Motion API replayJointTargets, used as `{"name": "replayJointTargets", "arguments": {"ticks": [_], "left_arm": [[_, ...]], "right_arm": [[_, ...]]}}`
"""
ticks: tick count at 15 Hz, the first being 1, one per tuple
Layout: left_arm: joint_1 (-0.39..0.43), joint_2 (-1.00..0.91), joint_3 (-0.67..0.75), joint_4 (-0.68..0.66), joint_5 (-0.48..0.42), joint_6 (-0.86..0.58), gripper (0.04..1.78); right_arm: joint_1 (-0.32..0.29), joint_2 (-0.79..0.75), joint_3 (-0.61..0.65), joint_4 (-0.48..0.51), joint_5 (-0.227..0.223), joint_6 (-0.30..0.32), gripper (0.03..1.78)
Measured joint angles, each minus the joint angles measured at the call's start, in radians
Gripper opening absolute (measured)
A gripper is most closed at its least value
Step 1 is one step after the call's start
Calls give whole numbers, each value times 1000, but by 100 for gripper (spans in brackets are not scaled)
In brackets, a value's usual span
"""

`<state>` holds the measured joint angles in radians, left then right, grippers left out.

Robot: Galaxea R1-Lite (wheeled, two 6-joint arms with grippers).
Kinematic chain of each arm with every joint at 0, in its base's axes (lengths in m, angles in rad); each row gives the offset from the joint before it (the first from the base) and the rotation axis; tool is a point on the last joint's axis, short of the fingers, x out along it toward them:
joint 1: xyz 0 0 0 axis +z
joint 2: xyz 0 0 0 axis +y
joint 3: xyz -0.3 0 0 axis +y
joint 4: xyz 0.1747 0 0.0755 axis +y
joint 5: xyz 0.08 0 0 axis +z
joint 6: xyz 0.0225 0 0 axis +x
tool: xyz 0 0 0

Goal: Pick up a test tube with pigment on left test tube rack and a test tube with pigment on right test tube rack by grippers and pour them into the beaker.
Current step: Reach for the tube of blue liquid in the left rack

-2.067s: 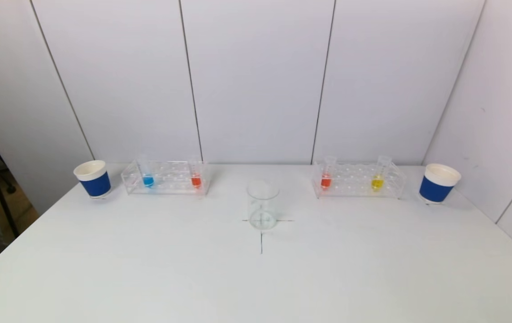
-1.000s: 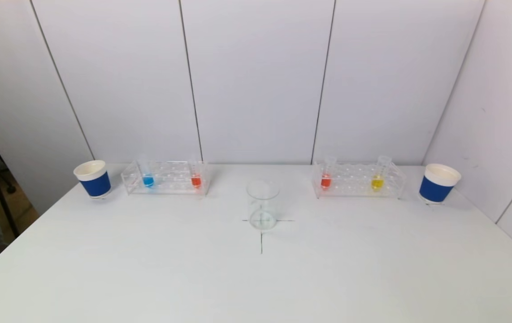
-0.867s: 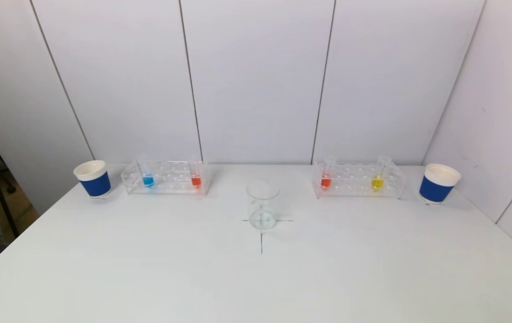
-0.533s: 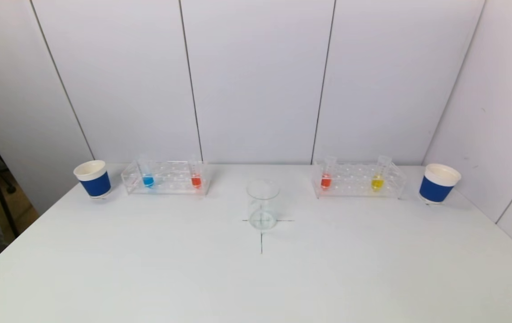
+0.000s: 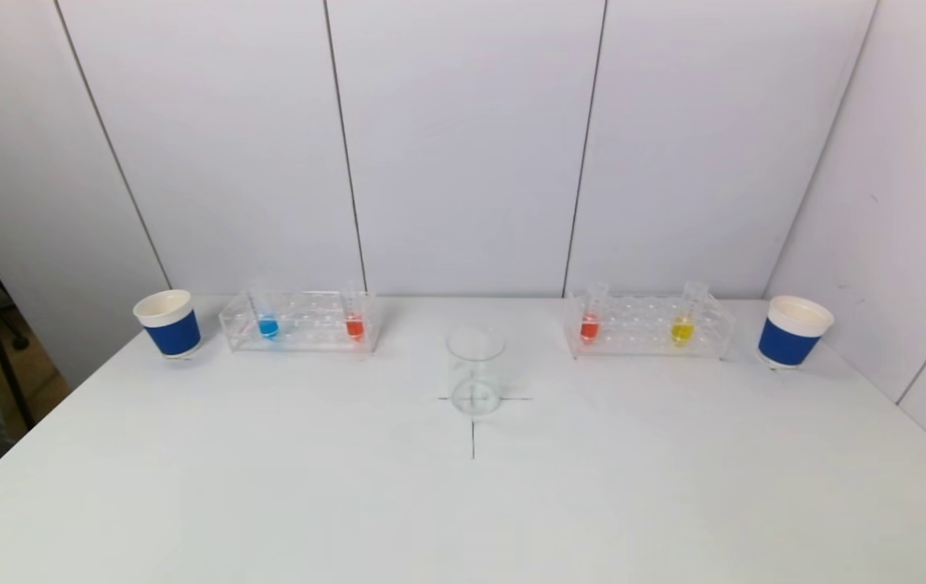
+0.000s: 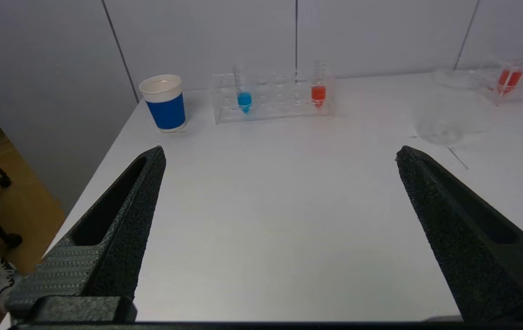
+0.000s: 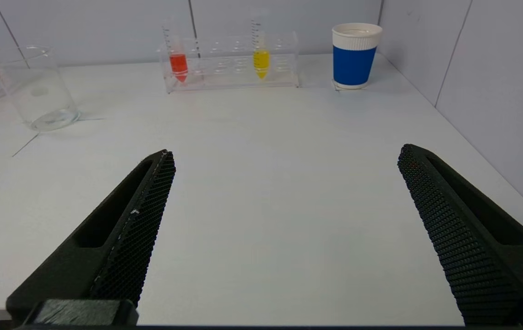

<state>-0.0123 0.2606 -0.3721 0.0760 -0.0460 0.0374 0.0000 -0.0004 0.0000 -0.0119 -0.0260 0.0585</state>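
The clear left test tube rack [image 5: 301, 322] holds a blue-pigment tube [image 5: 267, 326] and a red-pigment tube [image 5: 355, 326]. In the right test tube rack [image 5: 648, 326] stand a red tube [image 5: 589, 327] and a yellow tube [image 5: 682, 329]. An empty glass beaker [image 5: 475, 370] sits between them on a black cross mark. My left gripper [image 6: 280, 153] is open over the near table, far short of the left rack [image 6: 273, 98]. Open too, my right gripper [image 7: 285, 153] hangs well short of the right rack [image 7: 231, 64]. Neither gripper holds anything.
A blue-and-white paper cup [image 5: 168, 323] stands left of the left rack, and another cup [image 5: 793, 331] stands right of the right rack. White wall panels close the back and right side. The table's left edge [image 5: 41, 422] drops to the floor.
A small dark tip has come into the head view's bottom left corner. Tubes, racks, beaker and cups have not moved.
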Motion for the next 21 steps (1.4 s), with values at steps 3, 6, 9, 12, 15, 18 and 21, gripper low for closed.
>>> {"name": "replayJointTargets", "arguments": {"ticks": [3, 6, 9, 12, 15, 18, 21], "left_arm": [[-2, 216, -119, -103, 0, -10, 176], [-3, 430, -166, -280, 0, -10, 176], [-3, 657, -179, -470, 0, -14, 176], [-3, 887, -183, -665, 0, -16, 176], [-1, 1103, -184, -874, -19, -16, 176], [10, 1306, -188, -1063, -65, -16, 176], [39, 1498, -208, -1245, -116, -16, 176]], "right_arm": [[0, 0, 0, 0, 0, 0, 177], [0, 0, 0, 0, 0, 0, 177], [0, 0, 0, 0, 0, 0, 177], [0, 0, 0, 0, 0, 1, 177], [0, 0, 0, 0, 0, 0, 177], [0, 0, 0, 0, 0, 1, 177], [0, 0, 0, 0, 0, 0, 177]]}}
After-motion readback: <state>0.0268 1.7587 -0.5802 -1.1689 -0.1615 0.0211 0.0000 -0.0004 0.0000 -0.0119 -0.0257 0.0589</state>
